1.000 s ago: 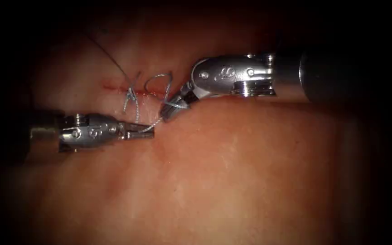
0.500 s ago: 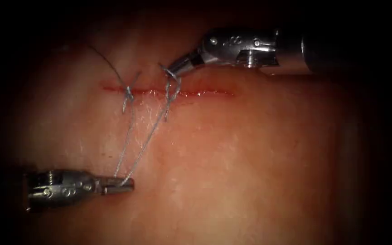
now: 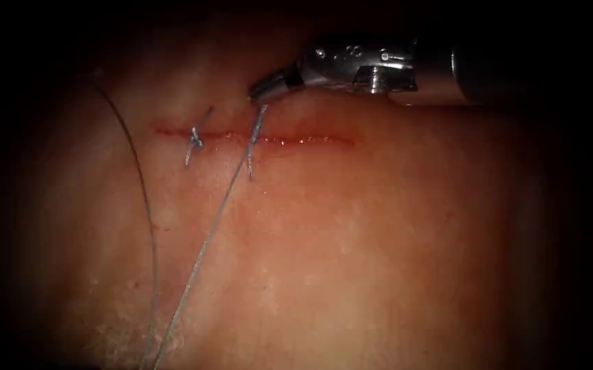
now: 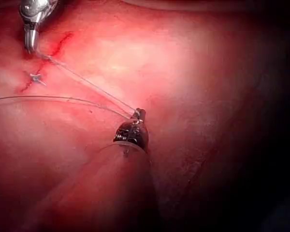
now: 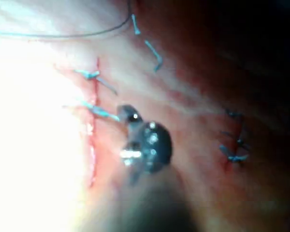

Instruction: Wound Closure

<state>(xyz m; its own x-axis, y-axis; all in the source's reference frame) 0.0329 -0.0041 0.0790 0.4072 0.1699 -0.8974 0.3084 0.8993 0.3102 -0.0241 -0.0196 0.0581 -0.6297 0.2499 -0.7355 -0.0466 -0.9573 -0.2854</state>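
From the endoscope, the tissue (image 3: 378, 260) is a soft, pinkish, bumpy slab with a thin straight cut (image 3: 255, 137) running across it, wet with shiny red fluid (image 3: 296, 140). One finished knot (image 3: 195, 142) sits on the cut with two short ends sticking out. The right tool (image 3: 260, 90), shiny metal, comes in from the right and stops just above the cut; its jaws are pinched together on the short end of the thread (image 3: 207, 236). That thread crosses the cut and runs long and tight down to the picture's lower edge. A second, darker strand (image 3: 147, 219) curves down well to the left. The needle cannot be made out.

In the left wrist view, the left tool (image 4: 139, 114) has its small jaws closed on the thread (image 4: 89, 84), which stretches tight to the right tool (image 4: 31, 44) at the cut (image 4: 58, 46).

In the right wrist view, the right tool (image 5: 124, 112) grips a pale blue thread (image 5: 101, 112) beside the cut (image 5: 92, 145). Another stitched line (image 5: 234, 145) lies well apart.
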